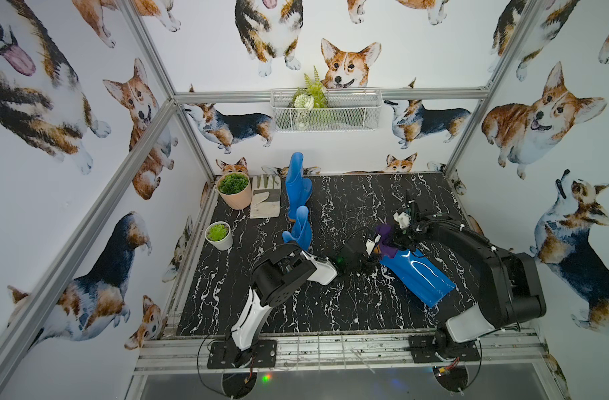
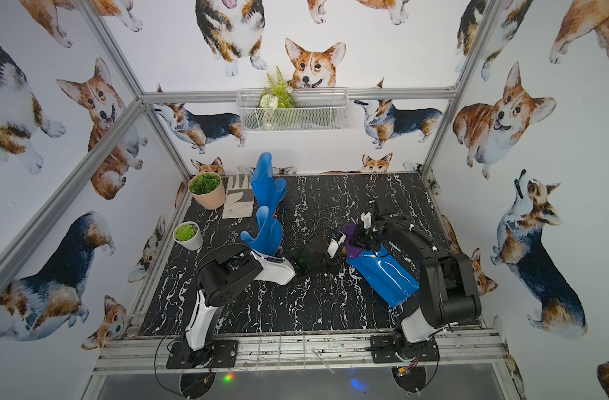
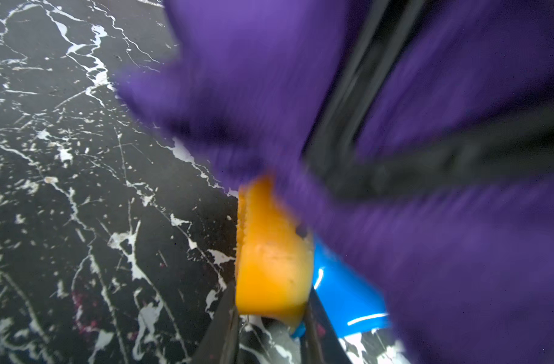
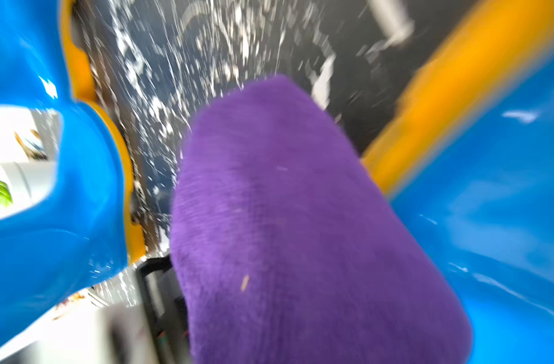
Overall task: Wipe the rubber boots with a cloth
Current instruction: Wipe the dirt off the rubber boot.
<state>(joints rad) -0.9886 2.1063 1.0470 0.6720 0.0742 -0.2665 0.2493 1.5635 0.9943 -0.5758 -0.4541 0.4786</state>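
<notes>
Here we find the lying boot [image 1: 417, 277] on its side on the table [image 1: 330, 311], its shaft mouth toward the right arm's base and its foot end pointing away from it. The cloth [image 1: 387, 242] is bunched over that foot end, touching the blue upper. Our right gripper [image 1: 397, 239] sits just above the lying boot's foot, jaws pressed together on the cloth. In its wrist view the purple pile fills the middle and hides the fingers. Our left gripper [image 3: 272, 294] is at the lying boot's foot on the side away from the right arm. Its two dark fingers [image 3: 226, 324] stand narrow, one against each side of the orange sole [image 3: 269, 258], gripping it. Both wrist views are blurred. The other two boots stand upright, well apart from the lying boot and beyond the left gripper: the near boot [image 1: 302, 230], and the back boot [image 1: 296, 180] farther still from the lying boot.
</notes>
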